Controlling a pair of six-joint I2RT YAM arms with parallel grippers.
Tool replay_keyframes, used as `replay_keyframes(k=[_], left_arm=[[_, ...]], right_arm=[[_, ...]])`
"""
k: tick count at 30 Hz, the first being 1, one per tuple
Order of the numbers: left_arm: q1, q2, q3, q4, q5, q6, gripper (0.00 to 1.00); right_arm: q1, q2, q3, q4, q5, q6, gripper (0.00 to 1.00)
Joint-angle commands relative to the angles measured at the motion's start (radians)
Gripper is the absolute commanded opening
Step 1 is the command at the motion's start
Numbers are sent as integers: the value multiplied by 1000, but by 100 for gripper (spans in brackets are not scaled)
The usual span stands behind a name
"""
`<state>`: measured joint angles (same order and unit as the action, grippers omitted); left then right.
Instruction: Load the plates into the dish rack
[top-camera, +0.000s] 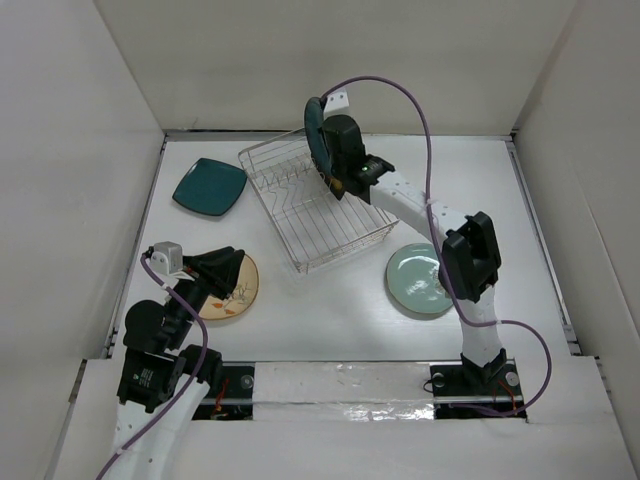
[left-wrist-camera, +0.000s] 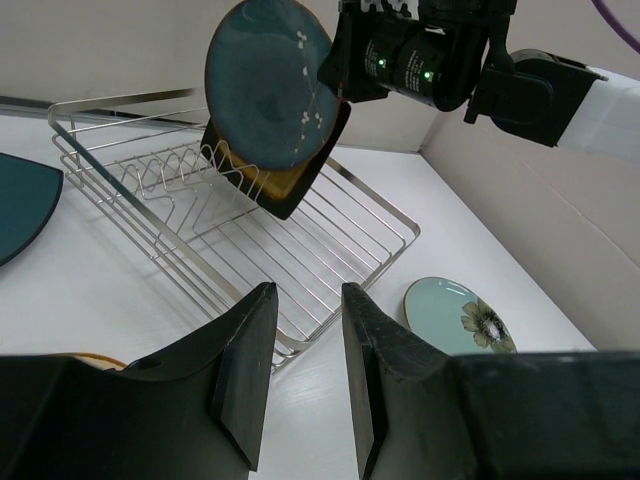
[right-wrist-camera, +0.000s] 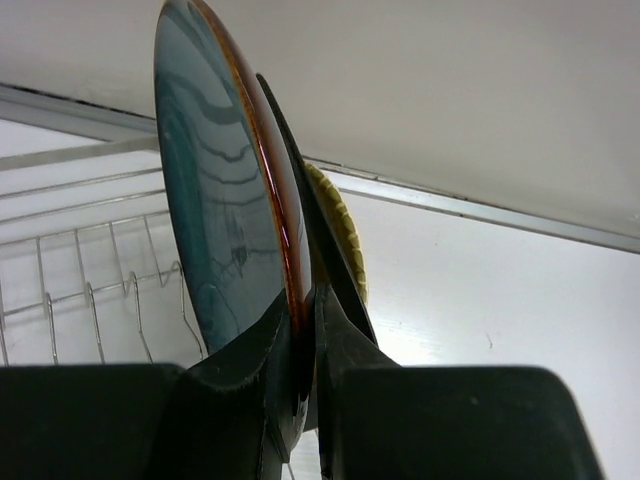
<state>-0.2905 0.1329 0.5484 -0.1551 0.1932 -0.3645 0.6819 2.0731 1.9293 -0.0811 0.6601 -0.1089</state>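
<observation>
My right gripper (top-camera: 328, 150) is shut on the rim of the dark blue-grey round plate (top-camera: 316, 128). It holds the plate on edge above the far right corner of the silver wire dish rack (top-camera: 300, 235). In the right wrist view the plate (right-wrist-camera: 215, 210) sits between my fingers. The black-rimmed amber square plate (left-wrist-camera: 288, 187) stands in the rack right behind it, with the yellow woven plate (right-wrist-camera: 343, 235) behind that. My left gripper (left-wrist-camera: 305, 300) is open and empty over the cream patterned plate (top-camera: 243, 291). The teal square plate (top-camera: 210, 186) lies left of the rack. The pale green plate (top-camera: 418, 280) lies to its right.
White walls close in the table on the left, back and right. The right arm (top-camera: 430, 210) reaches across over the pale green plate towards the rack. A purple cable (top-camera: 410, 100) loops above the right arm.
</observation>
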Motion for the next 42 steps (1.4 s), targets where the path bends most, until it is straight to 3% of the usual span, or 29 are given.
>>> replay_keyframes(k=[1, 6, 16, 18, 19, 22, 25, 28, 29, 30, 31, 32, 33, 34, 35, 40, 42], left_arm=[[4, -4, 13, 40, -3, 4, 29], [4, -1, 15, 42, 0, 4, 29], [4, -1, 13, 45, 5, 7, 29], [4, -1, 13, 45, 6, 6, 29], [4, -3, 13, 45, 6, 6, 29], [4, -10, 12, 45, 8, 6, 29], [4, -18, 12, 46, 14, 7, 29], [4, -29, 12, 46, 15, 4, 30], [4, -35, 12, 46, 15, 4, 30], [4, -42, 10, 48, 17, 6, 30], [4, -47, 10, 49, 23, 4, 30], [4, -50, 8, 52, 25, 4, 30], [4, -58, 8, 52, 28, 4, 30], [4, -61, 8, 54, 35, 6, 30], [4, -65, 7, 55, 38, 4, 30], [-16, -95, 8, 54, 35, 2, 30], [-16, -101, 8, 54, 35, 2, 30]], right_arm=[[21, -31, 2, 224, 65, 0, 0], [31, -21, -4, 241, 73, -14, 0], [41, 7, -49, 169, 10, 107, 1], [41, -4, -59, 162, 9, 107, 13], [41, -25, -62, 161, 7, 121, 29], [41, -94, -93, 161, 1, 143, 58], [31, -177, -166, 146, -36, 181, 68], [2, -379, -315, 115, -100, 280, 72], [-7, -380, -382, 132, -111, 308, 71], [-33, -489, -457, 147, -122, 336, 65], [-48, -545, -534, 159, -132, 406, 35], [-68, -597, -684, 167, -163, 443, 19], [-87, -693, -758, 159, -172, 477, 5], [-128, -740, -827, 150, -184, 555, 0], [-152, -781, -969, 146, -232, 587, 0], [-347, -976, -1283, 51, -361, 751, 0], [-459, -1011, -1383, 29, -425, 765, 8]])
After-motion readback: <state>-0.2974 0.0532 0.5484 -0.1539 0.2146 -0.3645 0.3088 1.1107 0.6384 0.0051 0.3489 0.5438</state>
